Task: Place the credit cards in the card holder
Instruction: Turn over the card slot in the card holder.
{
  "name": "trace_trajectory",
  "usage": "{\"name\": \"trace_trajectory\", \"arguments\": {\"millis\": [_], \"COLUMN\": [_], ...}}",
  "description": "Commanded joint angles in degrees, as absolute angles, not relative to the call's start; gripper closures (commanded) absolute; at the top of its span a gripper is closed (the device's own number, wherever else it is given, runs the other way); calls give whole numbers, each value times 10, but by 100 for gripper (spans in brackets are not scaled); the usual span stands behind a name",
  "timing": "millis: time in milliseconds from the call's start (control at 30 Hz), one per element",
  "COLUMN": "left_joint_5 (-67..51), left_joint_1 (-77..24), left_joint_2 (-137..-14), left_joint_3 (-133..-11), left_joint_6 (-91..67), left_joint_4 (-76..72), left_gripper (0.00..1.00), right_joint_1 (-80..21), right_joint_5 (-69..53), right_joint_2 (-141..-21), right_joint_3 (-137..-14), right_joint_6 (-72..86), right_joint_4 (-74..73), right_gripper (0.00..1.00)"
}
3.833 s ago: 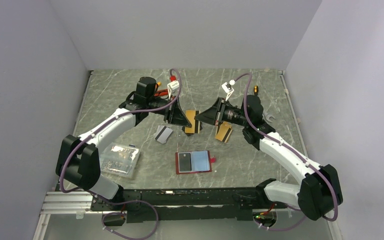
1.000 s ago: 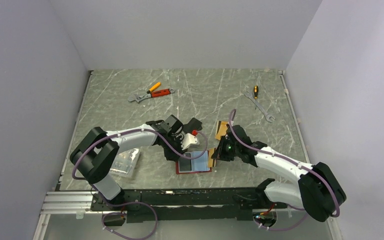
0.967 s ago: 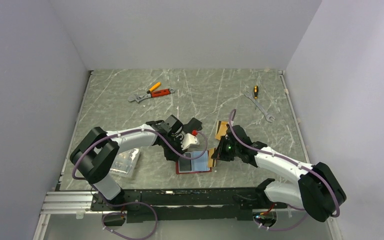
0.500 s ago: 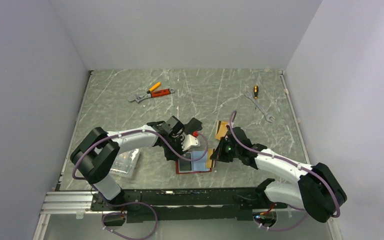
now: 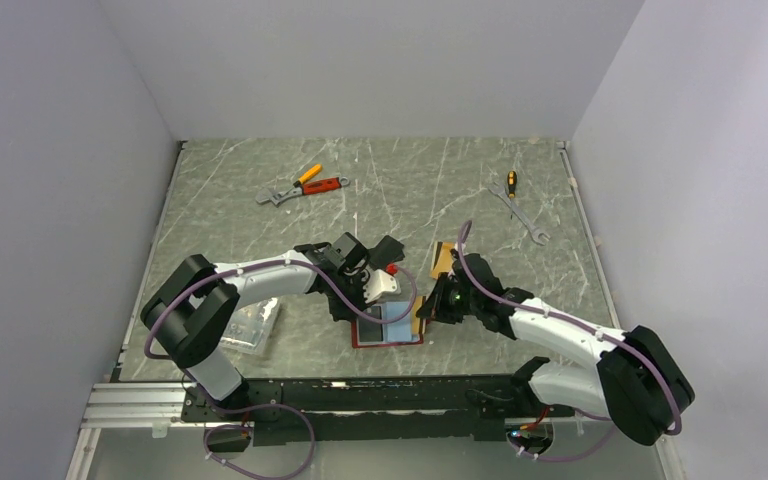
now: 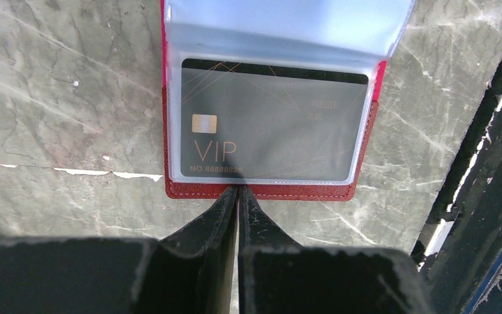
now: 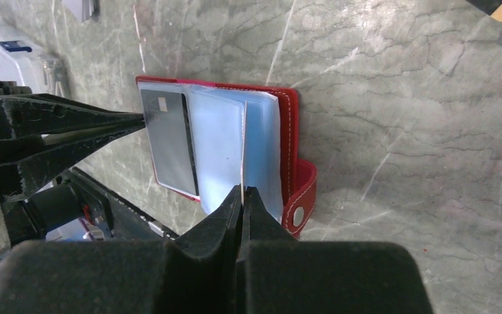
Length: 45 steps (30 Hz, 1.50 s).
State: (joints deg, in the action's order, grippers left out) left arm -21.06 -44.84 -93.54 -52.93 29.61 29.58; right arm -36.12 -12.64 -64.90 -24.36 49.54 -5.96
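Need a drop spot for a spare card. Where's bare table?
Bare: far middle between the orange-handled pliers and the spanner; also far-left corner beyond the clear box. Crowded: card holder, left gripper at it, right gripper holding an orange card over it.

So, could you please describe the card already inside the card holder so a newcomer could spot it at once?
On the marbled table, midway along its near edge, lies the open red card holder. In its left clear sleeve sits the card: dark grey with a gold chip and VIP lettering, unlike the orange-gold cards nearby.
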Motion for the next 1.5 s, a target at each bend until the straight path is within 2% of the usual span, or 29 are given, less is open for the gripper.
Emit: {"name": "trace_trajectory", "arguments": {"millis": [0, 400, 700, 867, 1467], "left_joint_5": [-197, -210, -241, -245, -228], "left_joint_1": [-452, -450, -429, -426, -457], "left_joint_2": [-933, -909, -852, -846, -875], "left_joint_3": [-532, -546, -564, -564, -540], "left_joint_6": [313, 320, 352, 360, 380], "left_joint_4": [296, 318, 353, 359, 312], "left_gripper": [90, 92, 92, 92, 91], "right_joint_1": [-364, -374, -384, -388, -370], "right_joint_5": [-146, -194, -265, -279, -253], "right_joint_2": [-627, -631, -777, -816, -807], "right_joint_3": [-250, -264, -300, -310, -290], "right_joint_6": [502, 509, 505, 504, 482], "right_joint_4": [-26, 26, 115, 141, 98], "right_gripper": [100, 100, 100, 100, 100]}}
